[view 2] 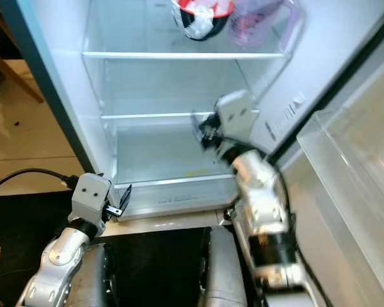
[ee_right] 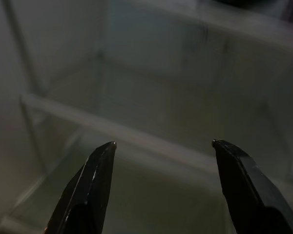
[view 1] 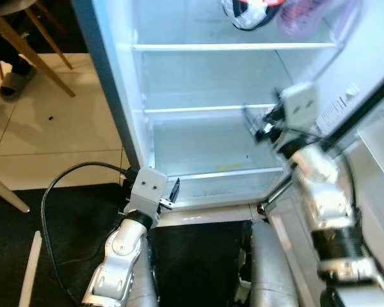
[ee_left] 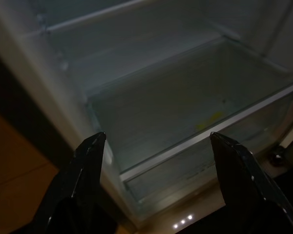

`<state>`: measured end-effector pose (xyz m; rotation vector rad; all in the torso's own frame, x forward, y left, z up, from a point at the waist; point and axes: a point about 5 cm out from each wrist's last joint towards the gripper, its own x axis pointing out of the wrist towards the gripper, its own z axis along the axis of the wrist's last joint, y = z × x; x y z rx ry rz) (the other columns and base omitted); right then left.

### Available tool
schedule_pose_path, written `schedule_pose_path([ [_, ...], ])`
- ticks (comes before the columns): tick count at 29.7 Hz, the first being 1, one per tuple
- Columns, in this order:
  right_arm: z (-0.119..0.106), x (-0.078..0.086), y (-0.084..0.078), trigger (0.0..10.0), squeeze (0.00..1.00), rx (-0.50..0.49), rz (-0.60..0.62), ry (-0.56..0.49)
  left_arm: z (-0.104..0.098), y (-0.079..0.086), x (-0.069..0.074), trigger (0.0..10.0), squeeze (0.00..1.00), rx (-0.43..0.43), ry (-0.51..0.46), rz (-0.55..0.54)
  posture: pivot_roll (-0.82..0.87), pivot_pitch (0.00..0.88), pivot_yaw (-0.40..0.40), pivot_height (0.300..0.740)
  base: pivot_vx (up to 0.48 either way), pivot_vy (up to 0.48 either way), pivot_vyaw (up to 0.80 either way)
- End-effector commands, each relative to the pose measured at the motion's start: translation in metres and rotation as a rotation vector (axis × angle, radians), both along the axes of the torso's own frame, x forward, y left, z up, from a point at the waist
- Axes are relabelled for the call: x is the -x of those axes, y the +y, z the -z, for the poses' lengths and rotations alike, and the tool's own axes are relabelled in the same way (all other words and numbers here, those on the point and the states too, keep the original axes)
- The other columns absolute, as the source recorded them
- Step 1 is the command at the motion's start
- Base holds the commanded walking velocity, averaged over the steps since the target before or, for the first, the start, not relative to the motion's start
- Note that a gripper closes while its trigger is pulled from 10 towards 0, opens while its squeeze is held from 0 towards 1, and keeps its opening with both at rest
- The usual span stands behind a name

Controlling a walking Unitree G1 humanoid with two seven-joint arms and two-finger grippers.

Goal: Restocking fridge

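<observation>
Standing open: fridge point(view 1: 198, 83), both grippers raised before it, nothing held.

Right gripper point(ee_right: 163, 146) is moving in front of the fridge, level with the middle glass shelf point(view 1: 208, 109), fingers spread wide and empty. Left gripper point(ee_left: 156, 139) is held low at the fridge's front left corner, aimed at the clear bottom drawer point(ee_left: 205, 141), fingers likewise wide apart and empty. A red-and-black bowl point(view 2: 201, 16) and a purple jug point(view 2: 259, 19) are stored on the fridge's top shelf.
</observation>
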<state>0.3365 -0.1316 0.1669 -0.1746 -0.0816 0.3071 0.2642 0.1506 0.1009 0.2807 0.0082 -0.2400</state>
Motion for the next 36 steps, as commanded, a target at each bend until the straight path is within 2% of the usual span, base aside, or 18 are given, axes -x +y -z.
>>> schedule_pose_path([
  [1, 0.003, 0.003, 0.0, 10.0, 0.0, 0.017, 0.019, 0.006, 0.007, 0.005, 0.003, 10.0, 0.0, -0.015, 0.023, -0.01, 0.04, 0.214, -0.075, 0.553, 0.0, 0.0, 0.0],
  [3, 0.066, 0.025, 0.0, 10.0, 0.0, 0.002, 0.12, 0.188, 0.008, 0.011, 0.003, 10.0, 0.0, -0.021, 0.024, -0.028, 0.04, 0.215, -0.074, 0.553, 0.0, 0.0, 0.0],
  [4, 0.066, 0.025, 0.0, 10.0, 0.0, 0.002, 0.12, 0.188, 0.008, 0.011, 0.003, 10.0, 0.0, -0.021, 0.024, -0.028, 0.04, 0.215, -0.074, 0.553, 0.0, 0.0, 0.0],
  [5, 0.09, 0.037, -0.005, 10.0, 0.0, -0.038, 0.199, 0.291, 0.006, 0.011, 0.002, 10.0, 0.0, -0.019, 0.016, -0.028, 0.04, 0.214, -0.072, 0.553, 0.0, 0.0, 0.0],
  [7, 0.09, 0.037, -0.005, 10.0, 0.0, -0.038, 0.199, 0.291, 0.006, 0.011, 0.002, 10.0, 0.0, -0.019, 0.016, -0.028, 0.04, 0.214, -0.072, 0.553, 0.0, 0.0, 0.0],
  [8, 0.106, 0.046, -0.009, 10.0, 0.0, -0.057, 0.263, 0.36, 0.004, 0.01, 0.001, 10.0, 0.0, -0.016, 0.004, -0.022, 0.03, 0.213, -0.071, 0.553, 0.0, 0.0, 0.0],
  [10, 0.113, 0.05, -0.015, 10.0, 0.0, -0.05, 0.305, 0.398, -0.002, 0.007, -0.001, 10.0, 0.0, -0.014, -0.021, -0.004, 0.02, 0.207, -0.072, 0.553, 0.0, 0.0, 0.0],
  [13, 0.117, 0.051, -0.02, 10.0, 0.0, -0.046, 0.324, 0.422, -0.007, 0.002, -0.003, 10.0, 0.0, -0.012, -0.045, 0.018, 0.02, 0.204, -0.069, 0.553, 0.0, 0.0, 0.0],
  [15, 0.116, 0.051, -0.03, 10.0, 0.0, -0.029, 0.348, 0.418, -0.012, -0.006, -0.005, 10.0, 0.0, 0.002, -0.073, 0.045, 0.02, 0.196, -0.067, 0.553, 0.0, 0.0, 0.0],
  [17, 0.109, 0.05, -0.035, 10.0, 0.0, -0.025, 0.371, 0.372, -0.02, -0.011, -0.006, 10.0, 0.0, 0.06, -0.089, 0.05, 0.01, 0.191, -0.065, 0.553, 0.0, 0.0, 0.0],
  [23, 0.097, 0.045, -0.033, 10.0, 0.0, -0.019, 0.379, 0.303, -0.034, -0.02, -0.008, 10.0, 0.0, 0.08, -0.144, 0.093, 0.0, 0.182, -0.067, 0.553, 0.0, 0.0, 0.0],
  [26, 0.092, 0.042, -0.031, 10.0, 0.0, -0.019, 0.365, 0.282, -0.051, -0.03, -0.01, 10.0, 0.0, 0.098, -0.201, 0.147, 0.0, 0.172, -0.07, 0.553, 0.0, 0.0, 0.0],
  [28, 0.09, 0.04, -0.031, 10.0, 0.0, -0.016, 0.355, 0.277, -0.073, -0.042, -0.012, 10.0, 0.0, 0.125, -0.276, 0.204, 0.0, 0.168, -0.077, 0.553, 0.0, 0.0, 0.0],
  [29, 0.09, 0.04, -0.031, 10.0, 0.0, -0.016, 0.355, 0.277, -0.073, -0.042, -0.012, 10.0, 0.0, 0.125, -0.276, 0.204, 0.0, 0.168, -0.077, 0.553, 0.0, 0.0, 0.0],
  [31, 0.09, 0.039, -0.031, 10.0, 0.0, -0.011, 0.351, 0.279, -0.092, -0.05, -0.012, 10.0, 0.0, 0.157, -0.337, 0.243, 0.0, 0.163, -0.079, 0.553, 0.0, 0.0, 0.0],
  [32, 0.09, 0.039, -0.031, 10.0, 0.0, -0.011, 0.351, 0.279, -0.092, -0.05, -0.012, 10.0, 0.0, 0.157, -0.337, 0.243, 0.0, 0.163, -0.079, 0.553, 0.0, 0.0, 0.0],
  [33, 0.09, 0.038, -0.031, 10.0, 0.0, -0.008, 0.35, 0.28, -0.109, -0.058, -0.012, 10.0, 0.0, 0.179, -0.39, 0.282, 0.01, 0.16, -0.081, 0.553, 0.0, 0.0, 0.0],
  [36, 0.091, 0.038, -0.031, 10.0, 0.0, -0.003, 0.348, 0.282, -0.119, -0.064, -0.011, 10.0, 0.0, 0.192, -0.415, 0.307, 0.0, 0.156, -0.081, 0.553, 0.0, 0.0, 0.0],
])
